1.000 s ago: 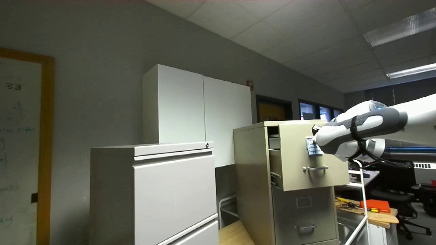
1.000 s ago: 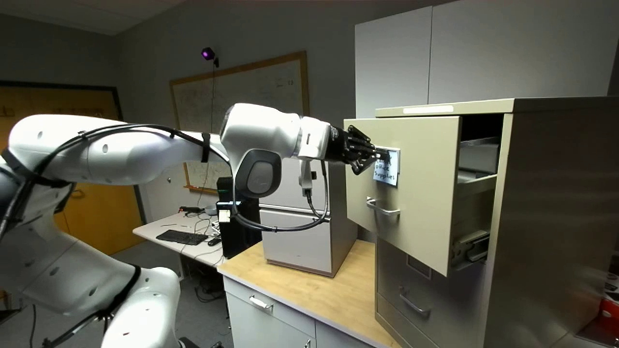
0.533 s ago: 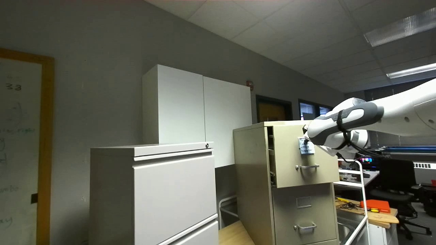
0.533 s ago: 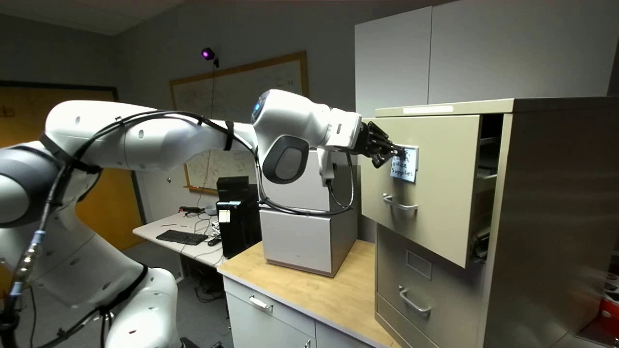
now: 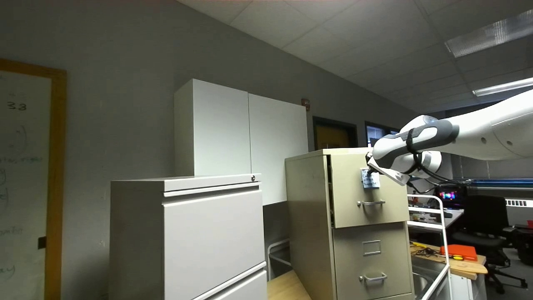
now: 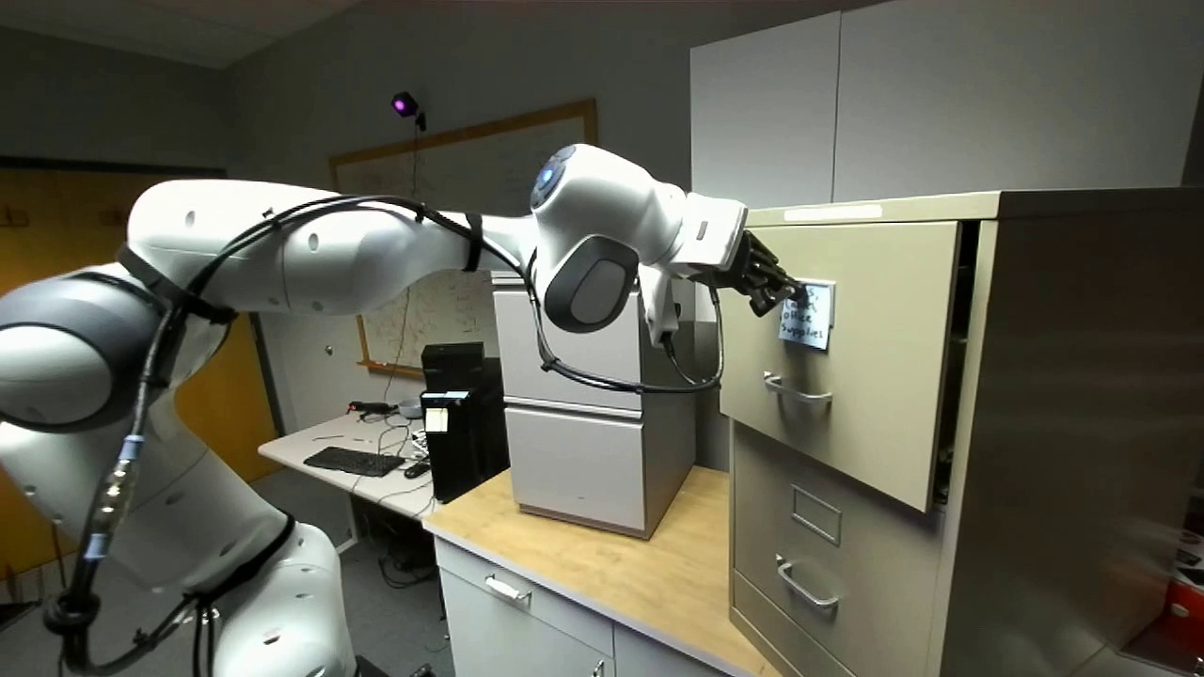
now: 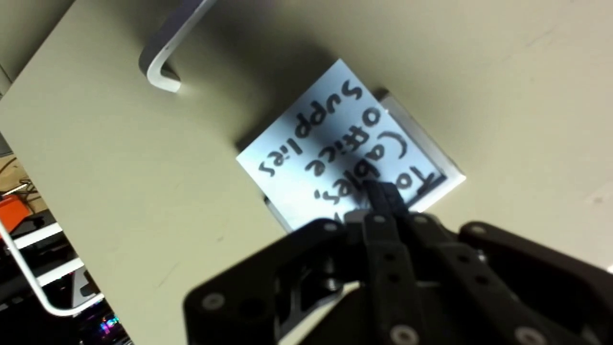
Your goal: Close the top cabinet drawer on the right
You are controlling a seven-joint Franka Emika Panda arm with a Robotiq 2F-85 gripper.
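Observation:
The top cabinet drawer (image 6: 875,385) has a plain tan front and stands slightly open; a narrow dark gap shows along its side in both exterior views (image 5: 347,187). Its front fills most of the wrist view (image 7: 153,182). A handwritten paper label (image 7: 297,143) sits in the label holder, above the metal handle (image 6: 798,388). My gripper (image 6: 796,290) is shut and empty, with its fingertips together (image 7: 385,191) against or just in front of the label, partly covering the writing. The exact contact cannot be told.
The cabinet's lower drawer (image 6: 800,536) is closed. A light-grey lateral cabinet (image 5: 212,237) stands beside it, on a wooden counter (image 6: 602,555). White wall cabinets (image 5: 250,129) hang behind. A white metal rail (image 5: 443,237) stands near the filing cabinet.
The top drawer has moved inward and its gap has narrowed a lot. My shut gripper and arm have moved toward the cabinet with the drawer front, fingertips staying at the label.

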